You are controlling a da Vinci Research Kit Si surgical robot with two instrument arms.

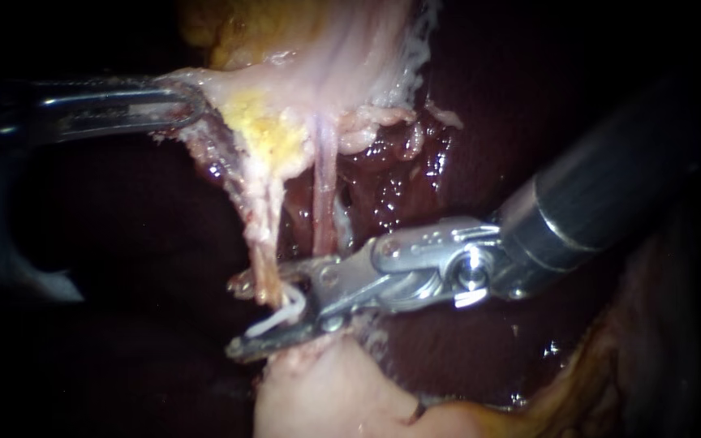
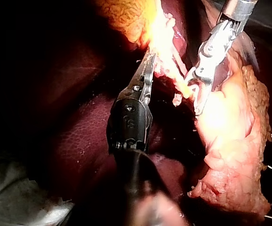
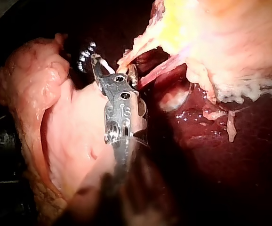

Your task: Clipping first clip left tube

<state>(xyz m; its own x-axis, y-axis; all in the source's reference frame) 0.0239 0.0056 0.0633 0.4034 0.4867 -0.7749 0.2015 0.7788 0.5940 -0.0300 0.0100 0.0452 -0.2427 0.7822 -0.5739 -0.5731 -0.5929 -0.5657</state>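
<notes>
My left instrument (image 1: pixel 184 105) comes in from the left, its jaws shut on the pale edge of the gallbladder (image 1: pixel 318 49) and holding it taut. Two tubes hang below: the left tube (image 1: pixel 263 231), frayed and pale, and the pink right tube (image 1: pixel 324 195). The open jaws of my right instrument (image 1: pixel 241 316) straddle the lower end of the left tube. A white clip (image 1: pixel 279 318) lies between them, against the lower jaw. In the left wrist view my left instrument (image 2: pixel 149 63) bites into the bright tissue, with my right instrument (image 2: pixel 192 94) beside it. The right wrist view shows my right instrument (image 3: pixel 103 68) at the tubes.
Dark red liver (image 1: pixel 415 186) lies wet and glistening behind the tubes. A pale fatty mass (image 1: pixel 318 397) sits just under my right instrument's lower jaw. Yellow fat (image 1: pixel 265 134) clings to the gallbladder where the tubes begin. White gauze (image 2: pixel 13 197) lies beside my left instrument's shaft.
</notes>
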